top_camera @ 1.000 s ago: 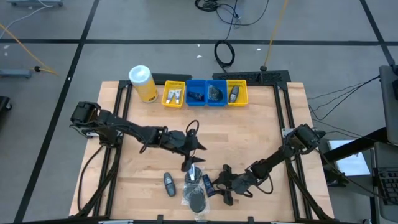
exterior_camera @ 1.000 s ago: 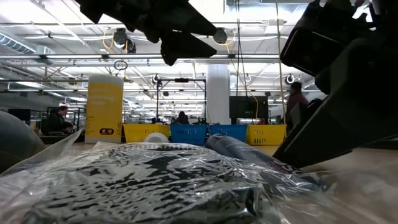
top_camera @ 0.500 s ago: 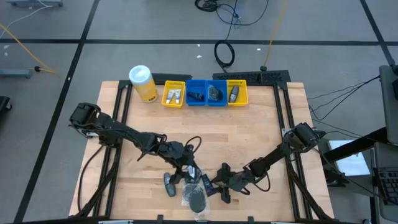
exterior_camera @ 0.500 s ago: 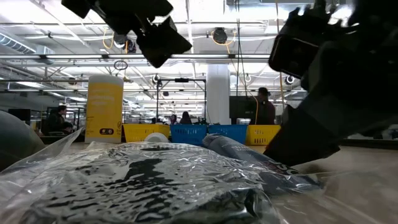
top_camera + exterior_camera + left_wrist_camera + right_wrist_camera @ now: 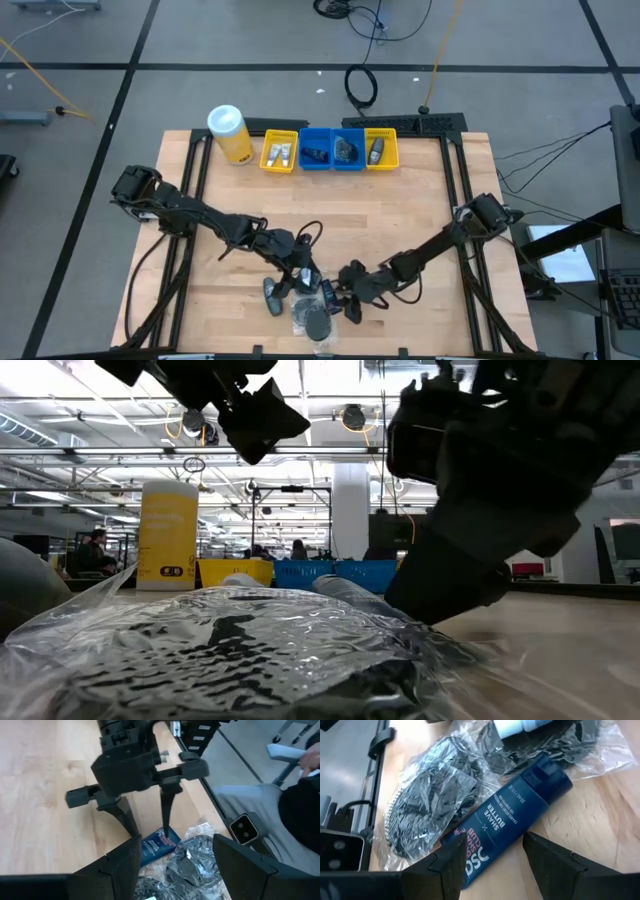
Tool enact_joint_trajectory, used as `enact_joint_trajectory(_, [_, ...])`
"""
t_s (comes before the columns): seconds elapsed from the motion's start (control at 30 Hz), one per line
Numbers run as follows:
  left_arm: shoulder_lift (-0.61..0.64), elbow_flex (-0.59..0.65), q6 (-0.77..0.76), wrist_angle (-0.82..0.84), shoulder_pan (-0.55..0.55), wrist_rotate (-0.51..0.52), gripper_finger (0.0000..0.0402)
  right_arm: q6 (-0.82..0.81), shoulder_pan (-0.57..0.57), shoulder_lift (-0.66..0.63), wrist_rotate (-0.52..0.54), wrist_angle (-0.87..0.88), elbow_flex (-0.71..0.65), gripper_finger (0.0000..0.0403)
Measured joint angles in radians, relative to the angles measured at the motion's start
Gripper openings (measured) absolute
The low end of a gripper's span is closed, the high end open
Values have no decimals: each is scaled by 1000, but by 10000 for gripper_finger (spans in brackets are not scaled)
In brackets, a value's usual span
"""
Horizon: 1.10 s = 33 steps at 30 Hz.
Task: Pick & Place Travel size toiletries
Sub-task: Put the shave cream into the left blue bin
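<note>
- The right gripper (image 5: 349, 300), two dark angular fingers set wide apart, hovers low at the near edge of the table; through its own camera the fingers (image 5: 451, 863) straddle the dark blue flat plastic tube with a square cap and white lettering (image 5: 507, 824) without visibly touching it
- That tube lies flat on the pale wooden slatted table (image 5: 400, 215), its cap end just beside the crinkled clear plastic bags
- The left gripper (image 5: 304, 279) hangs just beside the right one, over the same heap, its dark fingers also spread and holding nothing
- From the left wrist camera the right gripper's thin tapered fingers (image 5: 166, 809) point down at the blue tube (image 5: 157, 844), which peeks out beside a black meshy puff wrapped in shiny crumpled film (image 5: 192, 862)
- A second black ruffled puff in clear wrap (image 5: 425, 800) lies against the tube's long side, and a white rounded cap (image 5: 508, 727) shows in the wrap beyond
- A dark grey smooth oval bottle (image 5: 272, 296) lies alone on the wood, just beside the left gripper
- At the far edge stand a tall yellow cylindrical canister with a white lid (image 5: 229, 133) and a row of small yellow and blue rectangular plastic bins (image 5: 330, 149) with small items in them
- At table level the glossy wrinkled film (image 5: 250, 650) fills the foreground
</note>
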State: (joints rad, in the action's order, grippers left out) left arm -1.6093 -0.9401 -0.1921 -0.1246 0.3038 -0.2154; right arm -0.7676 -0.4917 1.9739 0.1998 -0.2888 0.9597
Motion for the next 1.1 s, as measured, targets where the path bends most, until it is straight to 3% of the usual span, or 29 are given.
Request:
enact_joint_trajectory(0.2, [0, 0, 0, 1, 0, 15, 243, -70, 13, 0, -26, 119, 78, 196])
enact_joint_trajectory(0.43, [0, 0, 1, 23, 0, 23, 243, -156, 45, 3, -27, 379, 197, 188])
enact_joint_trajectory(0.7, [0, 0, 2, 50, 0, 60, 243, -242, 100, 2, -57, 376, 209, 170])
enact_joint_trajectory(0.97, [0, 0, 2, 76, 0, 60, 243, -202, 122, 2, -96, 372, 209, 167])
enact_joint_trajectory(1.1, [0, 0, 1, 82, 0, 60, 243, -184, 121, 2, -93, 374, 209, 123])
